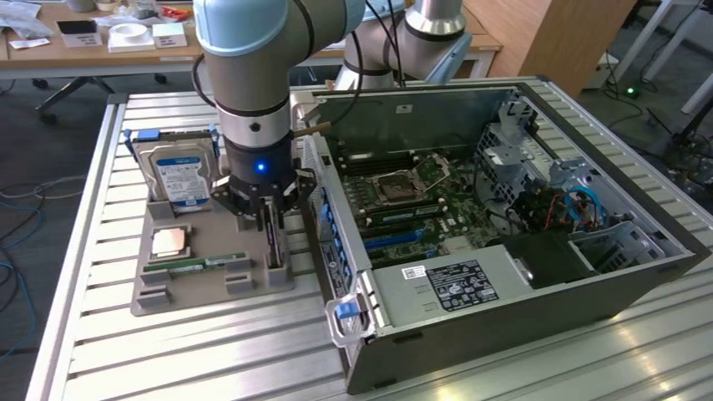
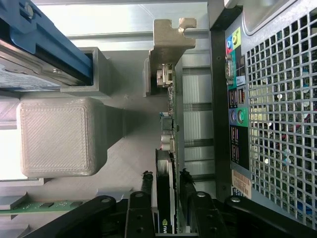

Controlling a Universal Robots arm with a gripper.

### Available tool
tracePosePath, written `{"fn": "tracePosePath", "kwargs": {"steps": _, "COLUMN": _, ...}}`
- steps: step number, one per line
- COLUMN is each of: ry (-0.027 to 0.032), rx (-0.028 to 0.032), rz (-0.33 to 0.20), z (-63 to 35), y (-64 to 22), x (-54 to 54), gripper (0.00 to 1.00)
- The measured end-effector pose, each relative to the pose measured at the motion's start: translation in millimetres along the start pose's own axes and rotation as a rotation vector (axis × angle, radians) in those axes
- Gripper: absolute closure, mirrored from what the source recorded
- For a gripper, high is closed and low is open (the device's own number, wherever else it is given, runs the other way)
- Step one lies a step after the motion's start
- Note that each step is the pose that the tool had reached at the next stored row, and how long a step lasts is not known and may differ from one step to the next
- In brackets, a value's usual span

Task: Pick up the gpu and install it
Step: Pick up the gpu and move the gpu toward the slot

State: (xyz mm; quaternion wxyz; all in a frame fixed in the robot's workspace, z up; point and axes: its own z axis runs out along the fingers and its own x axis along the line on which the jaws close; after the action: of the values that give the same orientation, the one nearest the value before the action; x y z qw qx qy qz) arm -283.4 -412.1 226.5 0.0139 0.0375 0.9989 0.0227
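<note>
Grey plastic holder (image 1: 189, 288) keeps the gpu (image 2: 165, 171) upright along its edge beside the computer case (image 1: 502, 322); the gripper (image 2: 166, 182) straddles it, fingers (image 2: 147, 184) narrow, just off the card.

Arm (image 1: 250, 75) upright, gripper (image 1: 265, 221) pointing down, fingers (image 2: 147, 183) apart

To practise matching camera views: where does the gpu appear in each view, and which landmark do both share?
Exterior view: the gpu stands on edge in the gray holder, under the claw, beside the computer case.
Wrist view: the gpu is seen edge-on, between the holder and the case's grilled rear panel.
Shared landmark: the blue-framed hard drive.
</note>
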Motion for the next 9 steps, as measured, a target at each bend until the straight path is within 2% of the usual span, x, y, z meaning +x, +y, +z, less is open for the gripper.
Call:
{"fn": "tracePosePath", "kwargs": {"steps": 1, "ry": 0.0000, "rx": 0.0000, "rz": 0.000, "z": 0.0, "y": 0.0, "x": 0.0, "gripper": 0.63}}
{"fn": "tracePosePath", "kwargs": {"steps": 3, "ry": 0.0001, "rx": 0.0001, "rz": 0.000, "z": 0.0, "y": 0.0, "x": 0.0, "gripper": 0.74}}
{"fn": "tracePosePath", "kwargs": {"steps": 9, "ry": 0.0000, "rx": 0.0000, "rz": 0.000, "z": 0.0, "y": 0.0, "x": 0.0, "gripper": 0.74}}
